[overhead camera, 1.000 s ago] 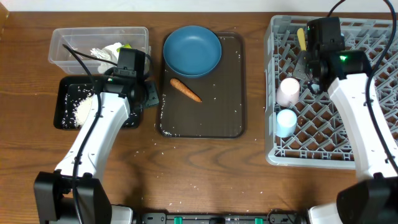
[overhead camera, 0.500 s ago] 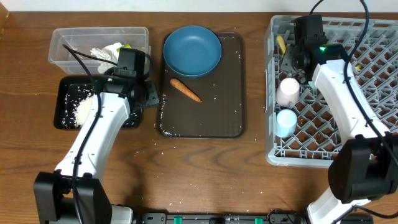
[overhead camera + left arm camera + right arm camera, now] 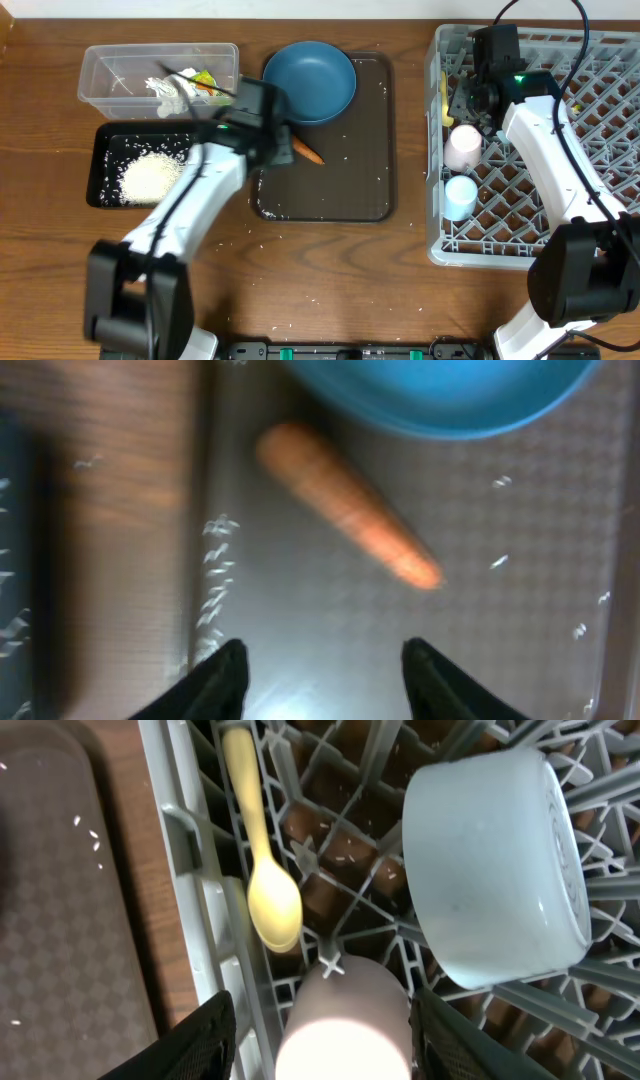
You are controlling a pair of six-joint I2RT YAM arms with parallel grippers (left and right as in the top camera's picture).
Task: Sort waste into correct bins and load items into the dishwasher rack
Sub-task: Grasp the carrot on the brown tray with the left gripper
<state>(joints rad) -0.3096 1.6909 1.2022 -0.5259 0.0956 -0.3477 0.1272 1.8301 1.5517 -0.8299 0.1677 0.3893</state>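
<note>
An orange carrot (image 3: 345, 505) (image 3: 309, 153) lies on the brown serving tray (image 3: 340, 185), just below the dark blue plate (image 3: 309, 80) (image 3: 440, 395). My left gripper (image 3: 325, 670) (image 3: 280, 153) hovers open beside the carrot's near end with nothing between its fingers. My right gripper (image 3: 325, 1040) (image 3: 468, 100) hangs open over the grey dishwasher rack (image 3: 600, 250), above the pink cup (image 3: 345, 1020) (image 3: 463, 147). The yellow spoon (image 3: 262, 850) (image 3: 445, 95) lies in the rack by its left wall. A light blue bowl (image 3: 490, 870) rests on its side next to it.
The clear tub (image 3: 100, 90) at the back left holds tissue (image 3: 170, 92) and a wrapper (image 3: 205, 80). The black tray (image 3: 105, 190) below it holds a heap of rice (image 3: 150, 178). A small light blue cup (image 3: 460, 195) stands in the rack. Rice grains dot the serving tray.
My left arm swung right from the black tray to the serving tray, over the carrot. My right gripper opened and let go of the spoon, which now lies in the rack.
</note>
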